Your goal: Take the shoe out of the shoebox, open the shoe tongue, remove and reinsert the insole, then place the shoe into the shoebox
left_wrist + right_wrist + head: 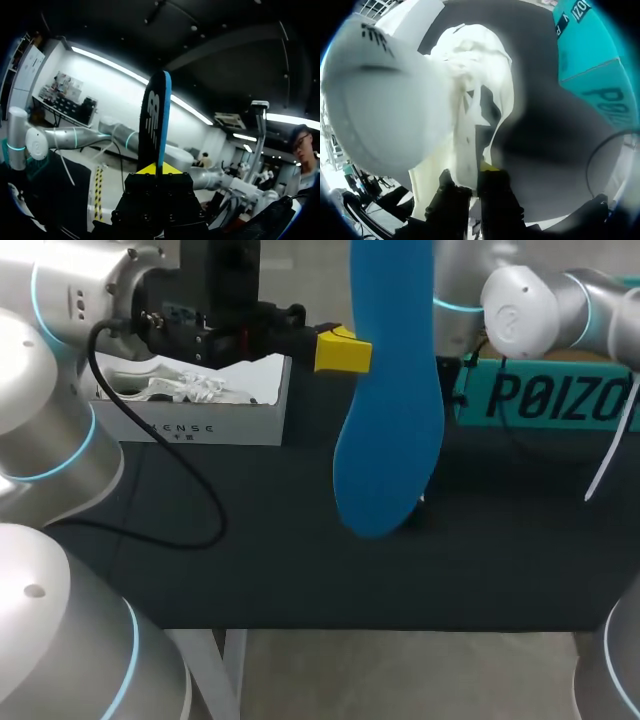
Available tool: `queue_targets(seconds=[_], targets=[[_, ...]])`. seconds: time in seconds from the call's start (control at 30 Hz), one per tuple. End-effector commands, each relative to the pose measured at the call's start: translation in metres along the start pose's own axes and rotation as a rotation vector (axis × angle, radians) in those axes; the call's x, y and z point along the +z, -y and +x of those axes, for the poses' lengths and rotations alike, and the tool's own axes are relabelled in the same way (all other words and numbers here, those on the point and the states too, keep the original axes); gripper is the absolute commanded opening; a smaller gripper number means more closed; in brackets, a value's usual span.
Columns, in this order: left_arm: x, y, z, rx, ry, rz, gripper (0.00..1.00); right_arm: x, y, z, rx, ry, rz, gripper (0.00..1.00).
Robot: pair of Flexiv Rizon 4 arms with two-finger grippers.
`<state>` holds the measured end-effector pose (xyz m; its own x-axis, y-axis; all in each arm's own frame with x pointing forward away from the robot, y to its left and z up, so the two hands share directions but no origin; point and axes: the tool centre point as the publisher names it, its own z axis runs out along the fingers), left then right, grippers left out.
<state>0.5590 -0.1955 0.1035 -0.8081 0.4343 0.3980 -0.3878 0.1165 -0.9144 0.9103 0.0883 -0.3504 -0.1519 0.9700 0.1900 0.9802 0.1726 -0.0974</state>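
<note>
One blue insole (390,410), one white shoe (480,65), two boxes and two grippers are in sight. The left gripper (345,350) sits at the upper middle of the head view. Its yellow-tipped fingers are closed on the upper half of the insole, which hangs upright with its rounded end low over the black table (300,570) near the frame's centre. In the left wrist view the same gripper (156,170) pinches the insole (155,120) from both sides. The insole is seen edge-on, rising straight ahead of the fingers, with a black face bearing a pale logo and a bright blue backing. The right arm (530,310) enters from the upper right of the head view, and its gripper is hidden there behind the insole. In the right wrist view the right gripper (472,182) has its dark fingers close together, with a strip of the shoe's white fabric nipped between them. The shoe is blurred and fills the space ahead of the fingers. A white shoebox (200,428) stands in the upper left of the head view, holding crumpled white contents I cannot identify. A teal box (550,400) lies at the right edge and also shows beyond the shoe in the right wrist view (590,60).
</note>
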Motion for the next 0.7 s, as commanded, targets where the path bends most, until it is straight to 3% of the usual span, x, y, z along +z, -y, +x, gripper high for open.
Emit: queue_targets(seconds=[0.03, 0.33, 0.7], targets=[[0.001, 0.000, 0.000, 0.000, 0.000, 0.000, 0.00, 0.006, 0.003, -0.003, 0.305, -0.130, -0.056, 0.00], [0.001, 0.000, 0.000, 0.000, 0.000, 0.000, 0.00, 0.030, 0.006, -0.008, 0.180, -0.099, 0.005, 0.00], [0.001, 0.000, 0.000, 0.000, 0.000, 0.000, 0.00, 0.013, 0.007, -0.004, -0.101, -0.052, -0.046, 0.00]])
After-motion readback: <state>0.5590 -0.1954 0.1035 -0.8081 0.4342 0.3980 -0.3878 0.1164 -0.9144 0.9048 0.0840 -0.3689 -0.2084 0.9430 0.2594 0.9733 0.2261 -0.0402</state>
